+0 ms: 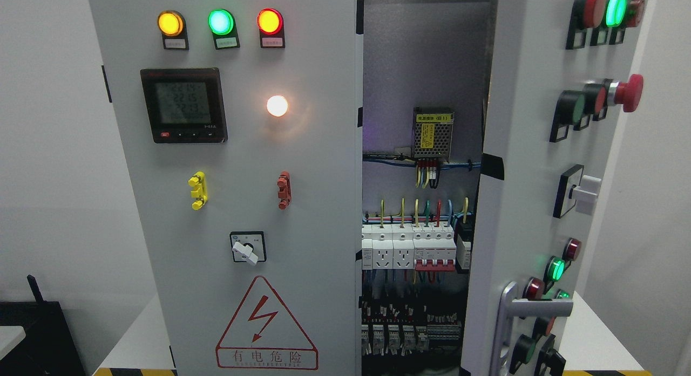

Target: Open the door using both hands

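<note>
Neither robot hand shows, so their state can't be told; right door (526,149) stands swung open w/ its handle (518,316) cut off at bottom edge, left door (237,203) shut, cabinet interior (421,203) only partly seen thru the gap, lower wiring dark & unclear.

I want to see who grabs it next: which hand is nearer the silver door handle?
Neither can be named: no hand shows in the head view. The handle sits low on the right door, which stands ajar.
</note>
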`<control>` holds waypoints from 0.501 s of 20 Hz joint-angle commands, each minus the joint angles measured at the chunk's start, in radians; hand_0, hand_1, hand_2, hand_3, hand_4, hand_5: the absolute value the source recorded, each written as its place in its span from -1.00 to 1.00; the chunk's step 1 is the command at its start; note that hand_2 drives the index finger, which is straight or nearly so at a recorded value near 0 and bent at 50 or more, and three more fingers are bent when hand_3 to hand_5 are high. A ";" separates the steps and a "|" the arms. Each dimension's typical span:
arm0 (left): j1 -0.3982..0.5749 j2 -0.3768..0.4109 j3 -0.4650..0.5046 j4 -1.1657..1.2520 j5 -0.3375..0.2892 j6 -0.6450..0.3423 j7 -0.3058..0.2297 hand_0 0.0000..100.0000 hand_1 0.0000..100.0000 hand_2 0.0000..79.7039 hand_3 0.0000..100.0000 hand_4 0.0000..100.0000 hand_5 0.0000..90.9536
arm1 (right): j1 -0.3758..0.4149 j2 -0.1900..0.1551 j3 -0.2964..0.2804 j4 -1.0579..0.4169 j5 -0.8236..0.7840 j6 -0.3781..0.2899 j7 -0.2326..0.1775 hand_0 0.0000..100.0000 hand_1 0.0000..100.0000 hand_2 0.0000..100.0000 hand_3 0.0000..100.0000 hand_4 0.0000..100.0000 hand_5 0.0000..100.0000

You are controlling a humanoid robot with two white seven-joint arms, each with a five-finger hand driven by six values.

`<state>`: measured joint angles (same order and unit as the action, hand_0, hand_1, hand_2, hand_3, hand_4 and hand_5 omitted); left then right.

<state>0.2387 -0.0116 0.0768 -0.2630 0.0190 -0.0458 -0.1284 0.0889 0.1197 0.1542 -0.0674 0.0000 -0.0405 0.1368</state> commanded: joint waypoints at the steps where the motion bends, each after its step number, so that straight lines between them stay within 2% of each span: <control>1: 0.247 0.102 -0.009 -0.876 0.083 0.004 -0.011 -1.00 -1.00 -1.00 -1.00 -1.00 -1.00 | 0.000 0.000 -0.001 0.000 -0.029 0.001 0.000 -0.24 -1.00 -1.00 -1.00 -1.00 -1.00; 4: 0.350 0.241 0.004 -1.233 0.298 0.004 -0.014 -1.00 -1.00 -1.00 -1.00 -1.00 -1.00 | 0.000 0.000 0.001 0.000 -0.029 0.001 0.000 -0.23 -1.00 -1.00 -1.00 -1.00 -1.00; 7: 0.463 0.425 0.127 -1.525 0.558 -0.002 -0.019 -1.00 -1.00 -1.00 -1.00 -1.00 -1.00 | 0.000 0.000 -0.001 0.000 -0.029 0.001 0.000 -0.23 -1.00 -1.00 -1.00 -1.00 -1.00; 8: 0.488 0.490 0.188 -1.582 0.644 -0.006 -0.036 -1.00 -1.00 -1.00 -1.00 -1.00 -1.00 | 0.000 0.000 0.001 0.000 -0.029 0.001 0.000 -0.23 -1.00 -1.00 -1.00 -1.00 -1.00; 10: 0.498 0.624 0.306 -1.621 0.821 -0.006 -0.123 -1.00 -1.00 -1.00 -1.00 -1.00 -1.00 | 0.000 0.000 -0.001 0.000 -0.029 0.001 0.000 -0.23 -1.00 -1.00 -1.00 -1.00 -1.00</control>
<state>0.5958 0.2059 0.1415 -1.0777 0.4547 -0.0406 -0.1842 0.0890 0.1197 0.1543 -0.0675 0.0000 -0.0405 0.1367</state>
